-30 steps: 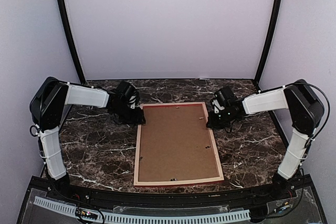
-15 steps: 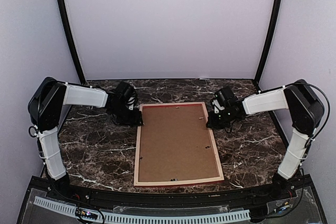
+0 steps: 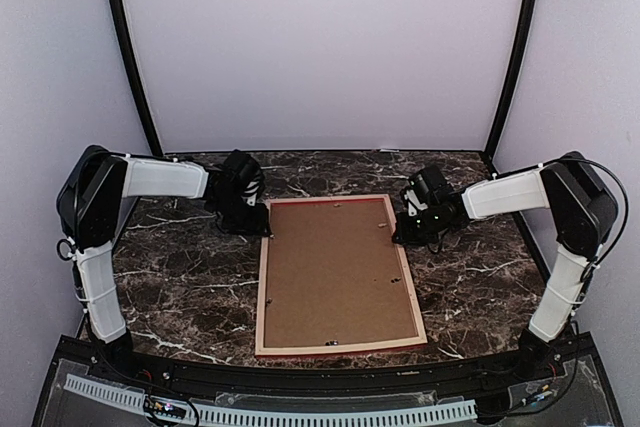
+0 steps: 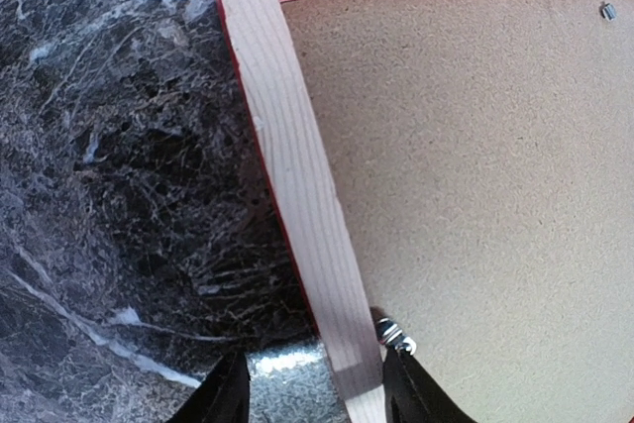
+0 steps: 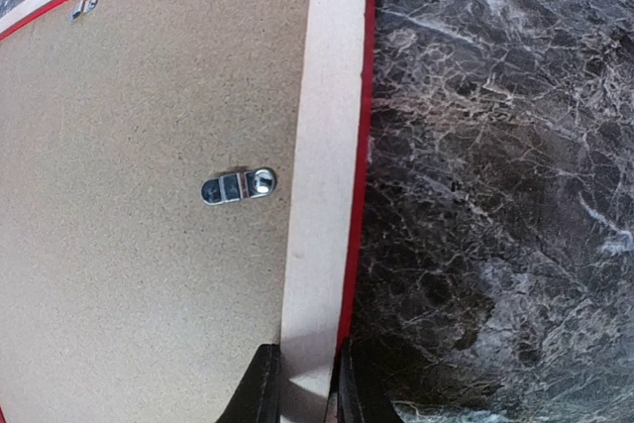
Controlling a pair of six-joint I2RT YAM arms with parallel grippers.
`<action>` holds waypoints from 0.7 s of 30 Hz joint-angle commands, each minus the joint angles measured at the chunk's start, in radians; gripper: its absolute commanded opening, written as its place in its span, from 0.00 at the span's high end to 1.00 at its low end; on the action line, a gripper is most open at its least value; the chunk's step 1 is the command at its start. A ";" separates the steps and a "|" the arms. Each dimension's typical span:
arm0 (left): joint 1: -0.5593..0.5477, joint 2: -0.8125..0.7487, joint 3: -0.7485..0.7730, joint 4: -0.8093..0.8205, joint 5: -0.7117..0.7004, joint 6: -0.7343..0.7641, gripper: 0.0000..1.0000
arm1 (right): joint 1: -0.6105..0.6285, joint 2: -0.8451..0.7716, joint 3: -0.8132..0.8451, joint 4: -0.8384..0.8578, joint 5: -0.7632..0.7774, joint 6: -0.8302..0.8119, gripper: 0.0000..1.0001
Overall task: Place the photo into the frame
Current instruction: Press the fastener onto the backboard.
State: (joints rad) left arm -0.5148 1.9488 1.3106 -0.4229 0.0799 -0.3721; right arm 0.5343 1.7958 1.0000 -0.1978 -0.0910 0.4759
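Face-down frame (image 3: 263, 287) mid-picture, likely light, stiff, thin-railed: right claw (image 5: 302, 388) pinches its right rail, left claw (image 4: 315, 388) loosely straddles the left.

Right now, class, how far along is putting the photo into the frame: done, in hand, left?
Done: the frame lies face down with the brown backing board in it; no photo shows. In hand: the right pincer grips its right rail, the left pincer straddles the left rail, open. Left: likely flipping it to check the photo.
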 commanded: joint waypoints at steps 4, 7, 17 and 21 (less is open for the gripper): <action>-0.005 0.045 0.032 -0.053 -0.046 0.023 0.53 | 0.006 0.039 -0.016 -0.042 -0.052 -0.019 0.96; -0.006 0.062 0.041 -0.055 -0.051 0.028 0.53 | 0.006 0.040 -0.013 -0.043 -0.052 -0.019 0.96; -0.011 0.090 0.056 -0.036 -0.059 0.035 0.52 | 0.006 0.050 -0.013 -0.037 -0.056 -0.017 0.96; -0.011 0.084 0.050 0.014 -0.017 0.036 0.49 | 0.006 0.054 -0.017 -0.033 -0.058 -0.014 0.96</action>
State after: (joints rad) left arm -0.5228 2.0045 1.3708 -0.4217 0.0620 -0.3508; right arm 0.5343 1.7977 1.0016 -0.1986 -0.0925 0.4759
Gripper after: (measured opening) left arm 0.502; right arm 0.165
